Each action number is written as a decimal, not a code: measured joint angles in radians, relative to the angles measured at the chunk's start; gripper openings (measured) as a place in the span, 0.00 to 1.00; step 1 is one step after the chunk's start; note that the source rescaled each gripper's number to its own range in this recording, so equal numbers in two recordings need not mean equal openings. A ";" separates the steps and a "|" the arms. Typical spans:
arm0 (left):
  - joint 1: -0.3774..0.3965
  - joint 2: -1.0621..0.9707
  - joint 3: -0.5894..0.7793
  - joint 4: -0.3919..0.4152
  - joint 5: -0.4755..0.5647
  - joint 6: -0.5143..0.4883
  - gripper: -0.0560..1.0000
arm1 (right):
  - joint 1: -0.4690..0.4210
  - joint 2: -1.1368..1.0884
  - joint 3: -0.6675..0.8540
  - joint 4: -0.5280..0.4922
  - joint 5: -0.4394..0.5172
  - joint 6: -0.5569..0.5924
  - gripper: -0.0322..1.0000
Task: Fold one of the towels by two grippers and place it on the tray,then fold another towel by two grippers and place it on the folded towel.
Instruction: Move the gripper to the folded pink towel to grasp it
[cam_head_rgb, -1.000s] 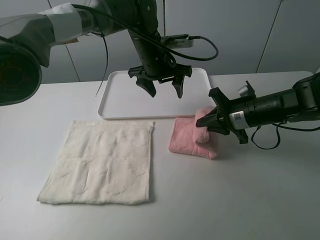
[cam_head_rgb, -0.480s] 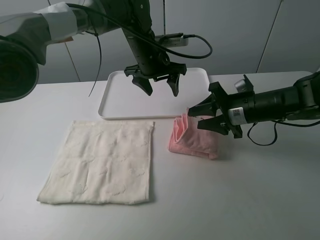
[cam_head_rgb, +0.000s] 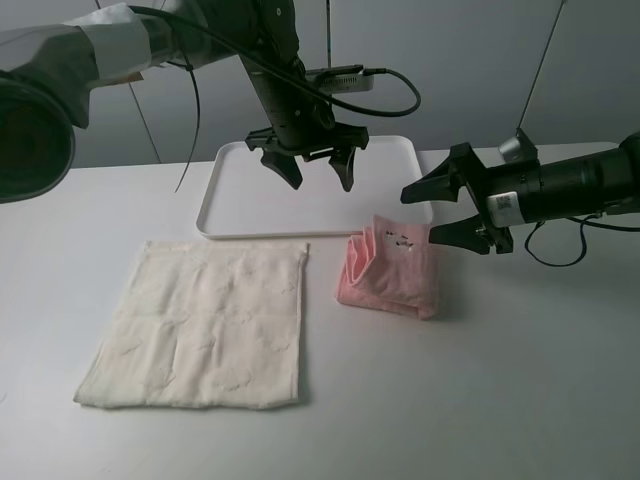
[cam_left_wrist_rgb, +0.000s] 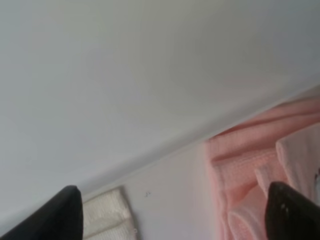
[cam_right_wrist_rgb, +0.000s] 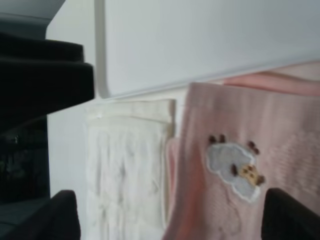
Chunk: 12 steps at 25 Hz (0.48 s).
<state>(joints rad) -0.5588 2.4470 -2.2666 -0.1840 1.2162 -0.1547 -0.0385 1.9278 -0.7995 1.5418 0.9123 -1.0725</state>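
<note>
The pale pink towel (cam_head_rgb: 393, 275) lies folded in a thick bundle on the table, just in front of the tray's near right corner, a small embroidered patch (cam_right_wrist_rgb: 234, 171) facing up. My right gripper (cam_head_rgb: 420, 215) hovers open at its right edge, holding nothing; the towel (cam_right_wrist_rgb: 280, 125) fills the space under the jaws in the right wrist view. My left gripper (cam_head_rgb: 318, 178) hangs open above the white tray (cam_head_rgb: 240, 200), empty. The cream-white towel (cam_head_rgb: 200, 325) lies spread flat to the left. In the left wrist view the tray (cam_left_wrist_rgb: 125, 75), pink towel (cam_left_wrist_rgb: 250, 165) and a cream corner (cam_left_wrist_rgb: 107, 217) show.
The white table (cam_head_rgb: 480, 400) stretches wide in front and to the right of both towels. The left arm's black cable (cam_head_rgb: 395, 95) loops over the tray's far side. A wall of grey panels stands behind the table.
My right gripper has opened, let go of the pink towel and drawn back up and to the right. The towel's lifted fold still stands up. My left gripper shifted slightly back over the tray.
</note>
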 joint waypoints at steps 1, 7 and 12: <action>0.000 0.000 0.000 0.000 0.000 0.000 1.00 | -0.015 0.000 -0.001 -0.047 -0.011 0.014 0.80; 0.000 0.000 0.000 0.000 0.000 0.001 1.00 | -0.018 0.000 0.005 -0.251 -0.130 0.097 0.80; 0.000 0.000 0.000 -0.004 0.000 0.009 1.00 | 0.025 0.000 0.005 -0.249 -0.195 0.122 0.80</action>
<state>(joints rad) -0.5588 2.4470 -2.2666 -0.1880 1.2162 -0.1453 -0.0139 1.9278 -0.7940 1.2923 0.7173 -0.9500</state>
